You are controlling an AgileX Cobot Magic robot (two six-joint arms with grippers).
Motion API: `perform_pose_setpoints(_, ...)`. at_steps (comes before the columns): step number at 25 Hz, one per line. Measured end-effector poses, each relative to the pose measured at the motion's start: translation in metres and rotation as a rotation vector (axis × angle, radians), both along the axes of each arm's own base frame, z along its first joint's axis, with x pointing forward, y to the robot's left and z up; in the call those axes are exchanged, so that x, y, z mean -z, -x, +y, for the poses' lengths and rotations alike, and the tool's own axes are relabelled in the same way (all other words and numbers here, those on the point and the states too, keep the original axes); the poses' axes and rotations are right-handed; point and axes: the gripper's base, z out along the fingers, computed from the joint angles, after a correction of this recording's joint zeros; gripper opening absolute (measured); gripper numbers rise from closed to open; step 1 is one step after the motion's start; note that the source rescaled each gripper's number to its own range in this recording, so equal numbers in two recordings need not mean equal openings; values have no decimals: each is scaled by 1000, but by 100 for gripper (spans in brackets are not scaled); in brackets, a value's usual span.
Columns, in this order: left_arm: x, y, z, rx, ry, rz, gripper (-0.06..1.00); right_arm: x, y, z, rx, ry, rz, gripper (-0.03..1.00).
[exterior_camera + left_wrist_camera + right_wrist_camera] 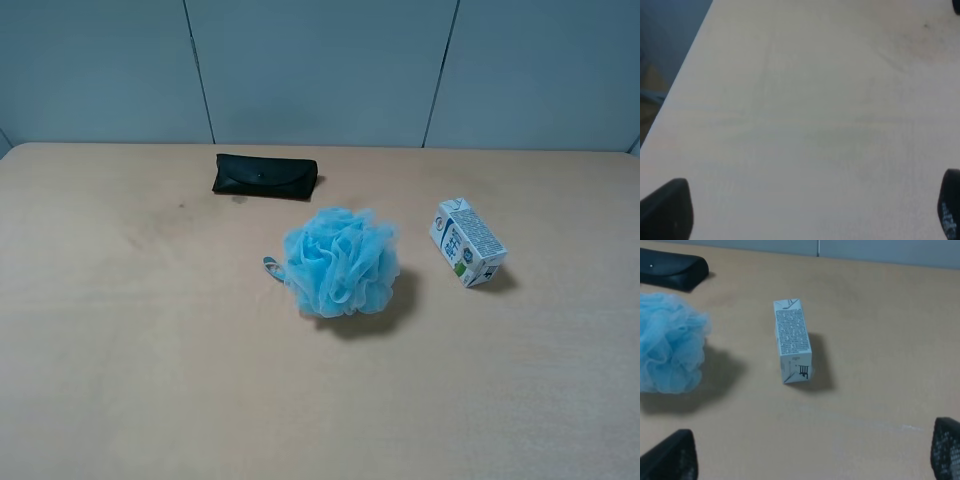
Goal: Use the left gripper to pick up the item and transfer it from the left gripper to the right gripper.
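The white-and-blue milk carton [467, 242] lies on its side on the tan table [150, 350], right of centre. It also shows in the right wrist view [793, 341], well ahead of the open right gripper [815, 452]. The left gripper [810, 210] is open over bare table near the table's left edge, with nothing between its black fingertips [667, 207]. Neither arm shows in the exterior high view.
A fluffy blue mesh bath sponge [340, 262] sits at the table's middle, left of the carton; it also shows in the right wrist view [667, 342]. A flat black pouch [264, 176] lies at the back. A grey wall stands behind the table.
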Motion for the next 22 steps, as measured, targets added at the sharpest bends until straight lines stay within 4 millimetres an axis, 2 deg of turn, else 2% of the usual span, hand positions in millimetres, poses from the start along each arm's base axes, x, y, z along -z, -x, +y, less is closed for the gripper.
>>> perform_pose_setpoints(3,0,0,0,0,0,0,97,0,0,0,42,0,0,100)
perform_pose_setpoints(11,0,0,0,0,0,0,97,0,-1,1,296,-1,0,100)
perform_pose_setpoints(22,0,0,1,53,0,0,97,0,-1,1,308,-1,0,100)
